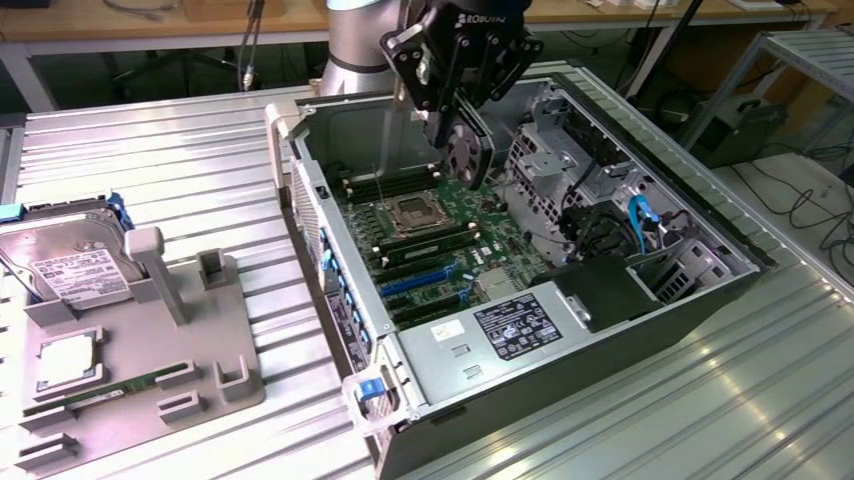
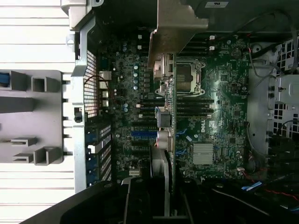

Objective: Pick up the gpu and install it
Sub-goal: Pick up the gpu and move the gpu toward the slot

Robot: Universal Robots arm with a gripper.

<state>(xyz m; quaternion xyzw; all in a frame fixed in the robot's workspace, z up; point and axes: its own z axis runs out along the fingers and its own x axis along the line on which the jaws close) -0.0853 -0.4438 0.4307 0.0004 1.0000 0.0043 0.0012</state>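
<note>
Hanging directly beneath the hand (image 1: 451,112), which is clamped on it, the gpu (image 1: 470,160) sits above the motherboard (image 1: 447,232) inside the open case (image 1: 336,300). The blue expansion slots (image 1: 420,283) lie lower, toward the near side.

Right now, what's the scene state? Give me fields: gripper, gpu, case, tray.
gripper: gripper shut on the gpu, above the open case
gpu: gpu held on edge in the air over the motherboard, not in a slot
case: case lying on its side, open, motherboard exposed
tray: grey tray to the exterior view's left of the case, holding a hard drive and a green memory stick
</note>
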